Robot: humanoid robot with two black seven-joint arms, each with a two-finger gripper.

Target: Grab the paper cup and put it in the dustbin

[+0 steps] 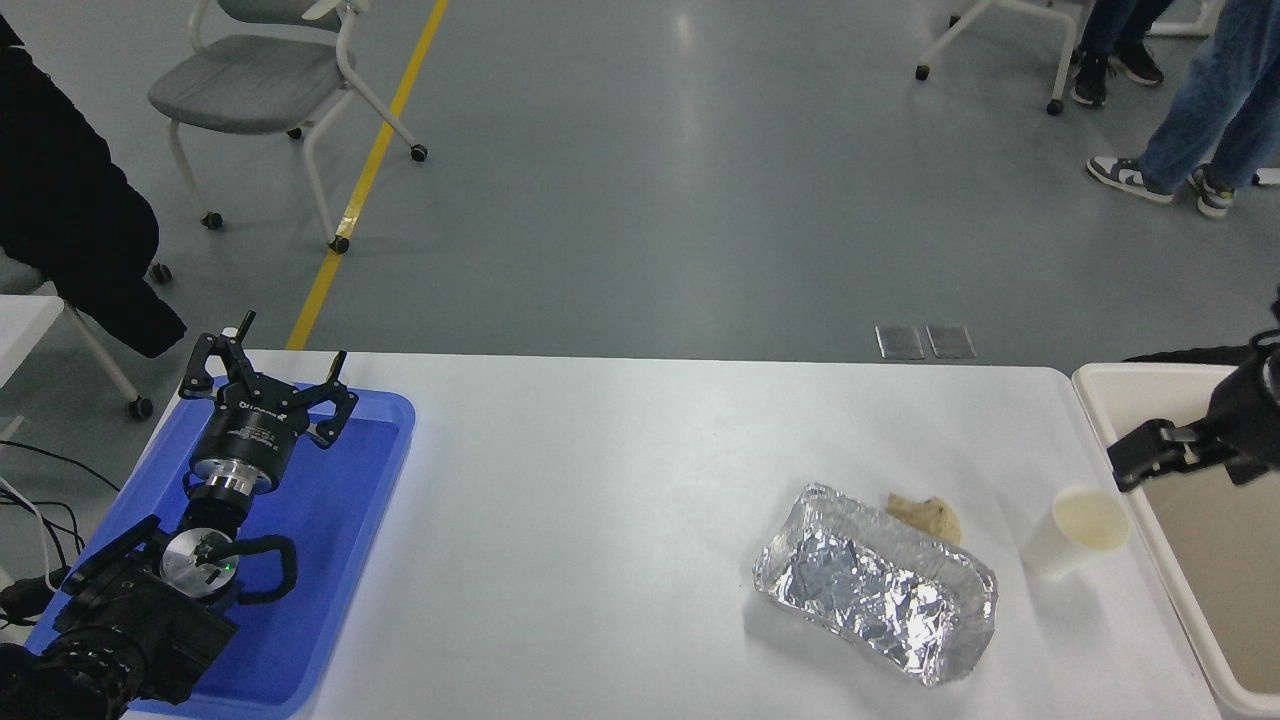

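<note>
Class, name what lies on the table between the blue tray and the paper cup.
Head view: a foil tray and brown paper wad, beside the paper cup.

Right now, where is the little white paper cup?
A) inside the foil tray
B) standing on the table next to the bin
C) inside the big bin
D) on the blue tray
B: the paper cup stands upright on the table, just left of the dustbin.

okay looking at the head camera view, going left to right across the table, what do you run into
Blue tray with the parked left gripper over it → silver foil tray → crumpled brown paper wad → paper cup → right gripper → dustbin at the right edge.
</note>
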